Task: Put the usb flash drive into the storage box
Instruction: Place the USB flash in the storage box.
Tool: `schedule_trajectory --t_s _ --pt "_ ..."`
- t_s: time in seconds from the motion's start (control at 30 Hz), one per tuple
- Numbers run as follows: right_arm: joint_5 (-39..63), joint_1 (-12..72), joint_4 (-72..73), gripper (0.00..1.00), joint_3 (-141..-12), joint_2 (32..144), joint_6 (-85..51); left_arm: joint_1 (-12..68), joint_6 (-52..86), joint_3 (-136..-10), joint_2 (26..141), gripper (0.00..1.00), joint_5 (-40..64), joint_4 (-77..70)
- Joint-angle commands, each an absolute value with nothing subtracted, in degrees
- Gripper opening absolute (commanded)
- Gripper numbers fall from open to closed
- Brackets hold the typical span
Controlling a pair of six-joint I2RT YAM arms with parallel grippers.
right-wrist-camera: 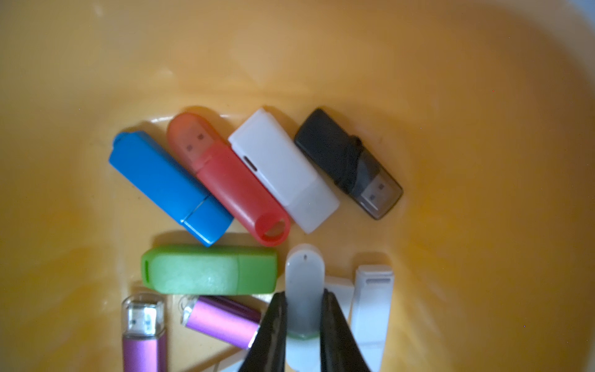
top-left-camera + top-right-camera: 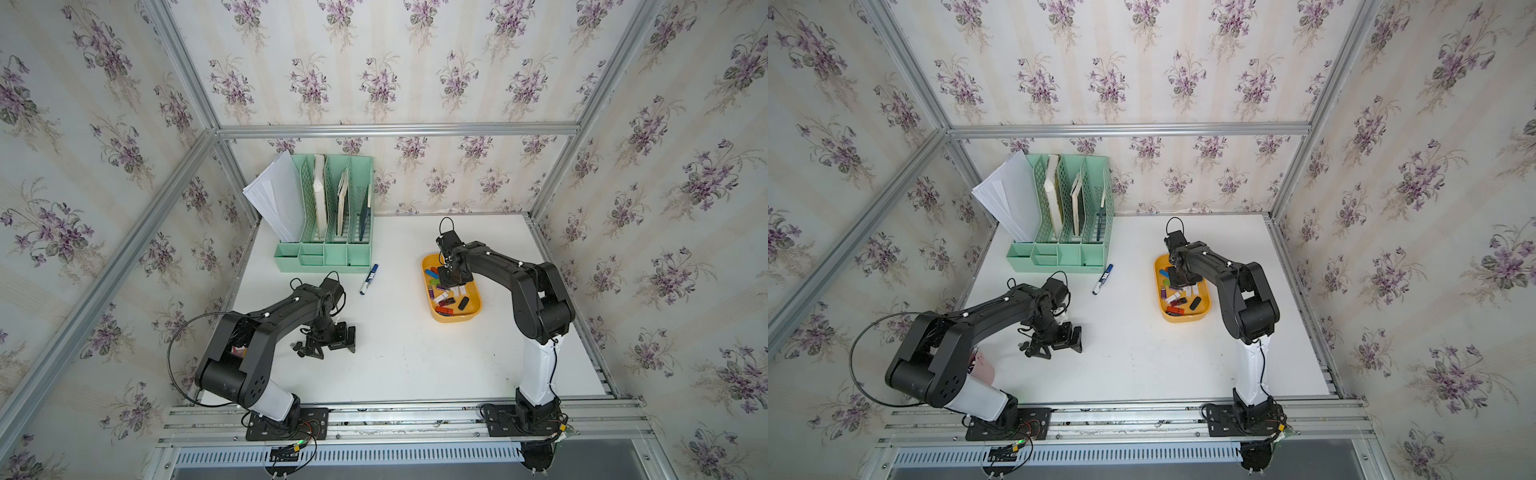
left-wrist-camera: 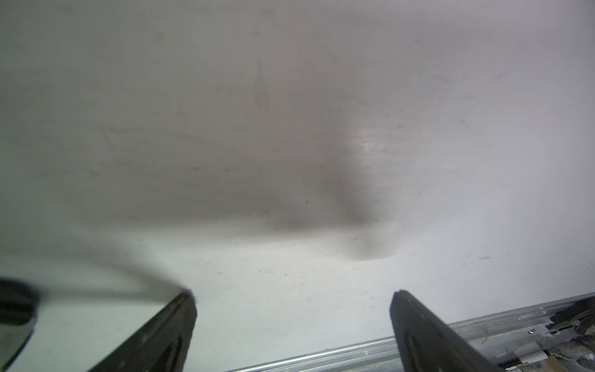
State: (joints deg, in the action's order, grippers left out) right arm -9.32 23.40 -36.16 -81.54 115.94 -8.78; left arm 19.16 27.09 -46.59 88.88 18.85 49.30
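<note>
right wrist | right gripper (image 1: 304,294) grasping white usb flash drive (image 1: 305,273) between its fingers (image 1: 273,325) | storage box (image 1: 467,112) beneath fingers | left gripper (image 3: 294,293) released

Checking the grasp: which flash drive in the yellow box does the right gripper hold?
The frosted white, round-ended drive, pinched between the right gripper's fingers; the rest lie loose in the storage box.

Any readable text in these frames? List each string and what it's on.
No text can be read in any view.
Marker: dark print on its white label, too small to read.
Flash drives in the storage box: no print or logo shows on any casing in the right wrist view.
File organizer with its papers and books: nothing legible, too small in both top views.
</note>
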Motion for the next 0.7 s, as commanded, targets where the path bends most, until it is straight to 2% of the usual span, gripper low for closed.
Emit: schedule_trajectory --t_s 0.0,0.4,0.47,0.57,0.67 --pt "-7.7 23.4 -36.4 0.15 -81.5 116.5 -8.2 19.2 26.5 -46.0 89.4 0.99 18.6 48.6" --pt "-6.2 23.9 -37.4 0.16 -82.2 116.8 -8.2 19.1 26.4 -46.0 89.6 0.99 18.8 48.5" --pt "-7.1 24.0 -38.1 0.22 -82.6 117.1 -8.1 19.2 26.4 -46.1 89.6 0.99 18.7 48.6" --pt "-7.8 24.0 -38.7 0.38 -82.9 117.2 -8.1 19.1 26.4 -46.2 89.6 0.99 18.8 48.6" --pt "-8.4 24.0 -38.8 0.46 -82.8 116.0 -8.4 19.1 26.3 -46.6 89.6 0.99 18.7 48.7"
